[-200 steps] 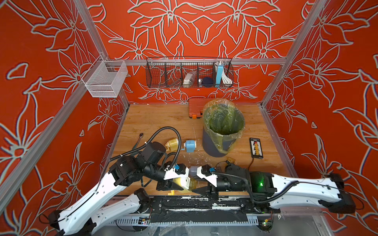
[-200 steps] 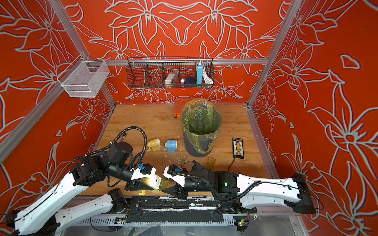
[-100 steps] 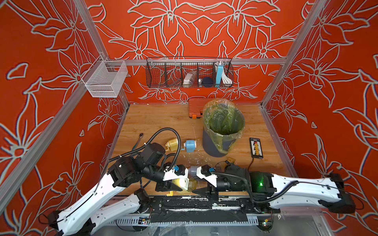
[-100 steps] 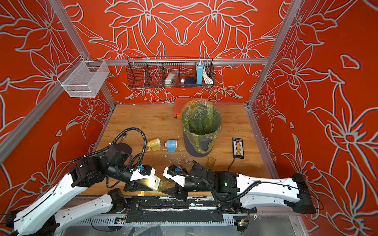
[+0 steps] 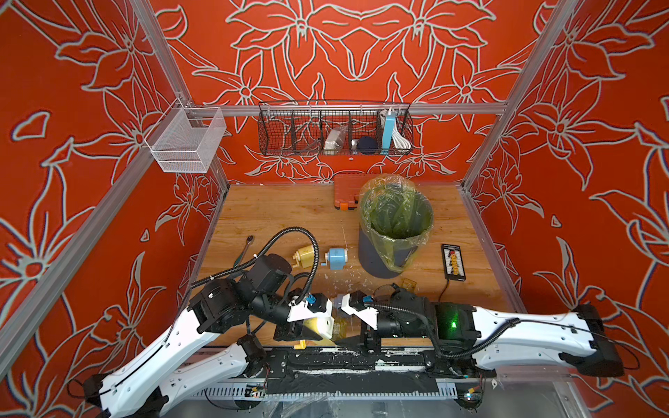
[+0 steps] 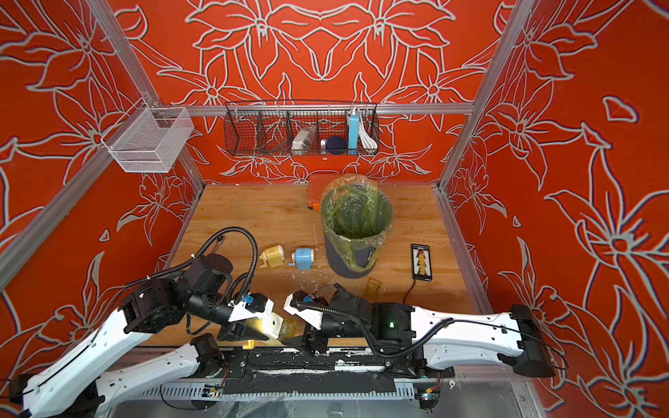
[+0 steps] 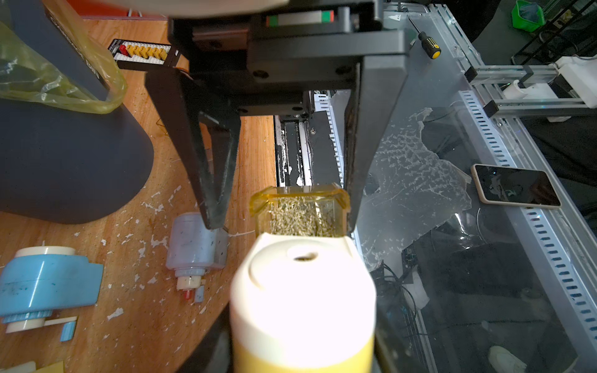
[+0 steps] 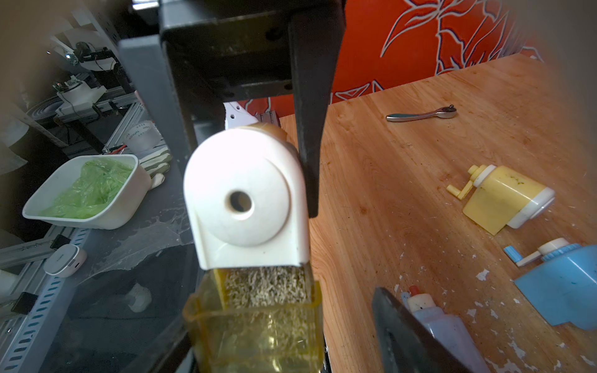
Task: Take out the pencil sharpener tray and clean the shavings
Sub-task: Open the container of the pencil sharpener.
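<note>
Overexposed, edge-cropped sharpener (image 7: 302, 306) in left wrist view; tray (image 7: 300, 210) half behind it

Walls (image 5: 362, 54): orange-red, grey-white outlined flower pattern.
Table (image 5: 275, 213): honey wood grain, flecked with whitish shavings (image 7: 150, 206).
Bin (image 5: 373, 257): dark grey; liner (image 5: 394, 213) yellow-green.
Yellow sharpener (image 5: 303, 256), pale blue sharpener (image 5: 336, 258).
Near sharpener (image 8: 245, 200): white face, yellow body.
Tray (image 8: 258, 332): clear amber, with tan granules (image 8: 265, 287).

A dark bin (image 5: 373, 257) lined with a green bag stands on the table (image 5: 282, 210). Just behind it lies an orange case (image 5: 345, 193). To its right is a black connector strip (image 5: 453, 261), and well to its left a ratchet wrench (image 5: 246, 244). A wire basket (image 5: 289, 126) hangs above.
</note>
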{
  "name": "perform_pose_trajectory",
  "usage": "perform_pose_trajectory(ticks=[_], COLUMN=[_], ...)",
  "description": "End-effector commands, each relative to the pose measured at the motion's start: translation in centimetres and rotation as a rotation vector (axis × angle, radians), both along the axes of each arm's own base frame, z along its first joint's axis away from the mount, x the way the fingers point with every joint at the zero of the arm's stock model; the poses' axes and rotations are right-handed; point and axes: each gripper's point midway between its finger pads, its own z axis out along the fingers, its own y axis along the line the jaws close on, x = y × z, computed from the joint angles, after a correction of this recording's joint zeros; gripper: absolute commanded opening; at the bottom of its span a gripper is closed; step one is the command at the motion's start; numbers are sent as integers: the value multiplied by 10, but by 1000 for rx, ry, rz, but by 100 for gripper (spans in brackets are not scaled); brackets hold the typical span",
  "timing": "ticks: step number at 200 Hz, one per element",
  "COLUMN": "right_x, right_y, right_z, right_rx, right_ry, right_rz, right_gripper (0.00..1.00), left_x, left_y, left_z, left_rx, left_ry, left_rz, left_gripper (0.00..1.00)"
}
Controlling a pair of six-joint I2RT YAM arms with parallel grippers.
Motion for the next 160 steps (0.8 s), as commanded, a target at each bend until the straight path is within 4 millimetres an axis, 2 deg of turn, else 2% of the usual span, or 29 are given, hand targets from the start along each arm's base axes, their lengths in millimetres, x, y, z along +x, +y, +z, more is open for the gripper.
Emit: perform_pose_trajectory(ticks=[1,32,56,122,160], right_x=[2,2,2,7,20], right_y=[7,7,5,-2,-17], right_z=[23,22,20,20,26], right_rx=[63,66,61,63,85], right_ry=[-12,-10,-4,-14,-53], right_rz=[2,-1,-3,-33,-114], right_gripper=[77,71,59,0,0], left_x=[-8,-9,-8,-9,-11], left_y=[-1,-1,-1,-1,1], left_z=[3,1,-1,-4,-12], left_rx=[-14,-7,-6,4,37], left_ry=[27,31,31,41,59], left_rz=[-33,-34,-31,-29,-32], left_gripper=[0,0,0,0,0])
